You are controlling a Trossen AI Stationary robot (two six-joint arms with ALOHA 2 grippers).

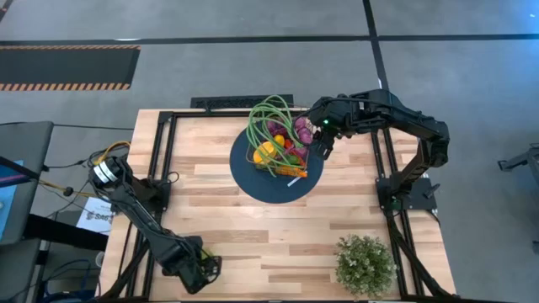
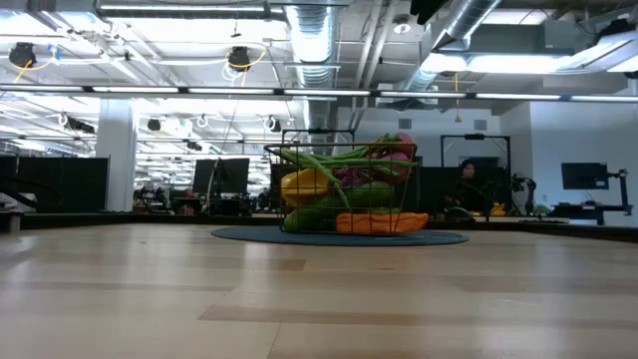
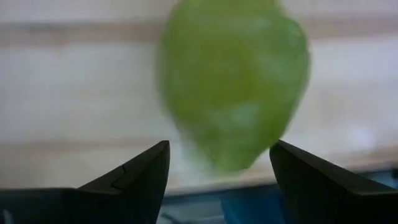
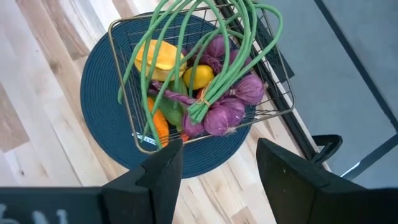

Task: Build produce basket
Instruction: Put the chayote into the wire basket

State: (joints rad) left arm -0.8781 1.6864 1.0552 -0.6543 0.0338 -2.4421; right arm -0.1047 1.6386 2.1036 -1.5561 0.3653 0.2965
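Right hand (image 1: 321, 148) open, empty, apparently just beside the basket (image 1: 296, 171).

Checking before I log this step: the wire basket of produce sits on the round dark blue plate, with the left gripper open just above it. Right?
Not quite: it is the right gripper, open, beside the basket on the blue plate. The high view shows the left gripper at the table's near-left corner.
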